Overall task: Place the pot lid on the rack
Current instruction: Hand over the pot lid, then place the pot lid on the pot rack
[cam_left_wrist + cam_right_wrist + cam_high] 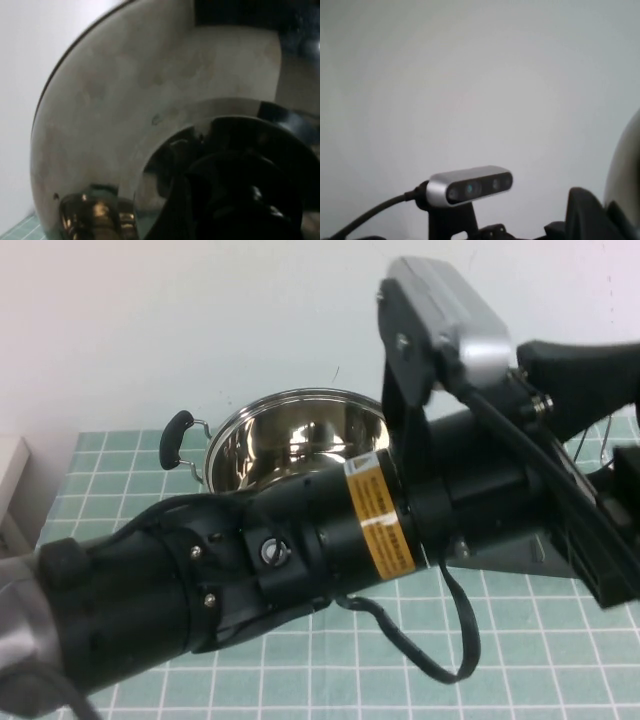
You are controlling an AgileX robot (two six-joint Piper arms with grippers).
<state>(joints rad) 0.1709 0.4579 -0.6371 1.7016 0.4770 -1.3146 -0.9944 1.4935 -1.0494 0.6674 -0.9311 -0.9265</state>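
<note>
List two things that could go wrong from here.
1. The left arm blocks most of the high view, hiding the rack, so the pot lid could miss the wires.
2. The open pot sits under the arm; a low swing could knock it.

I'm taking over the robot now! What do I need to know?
Left gripper: reached across to the right side, right at the shiny domed steel pot lid with the black knob; it is open.
Right gripper: mostly out of view.
Wire rack on a dark grey tray: far right.
Done: the lid is off the deep steel pot.
Left: set the lid in the rack.
</note>
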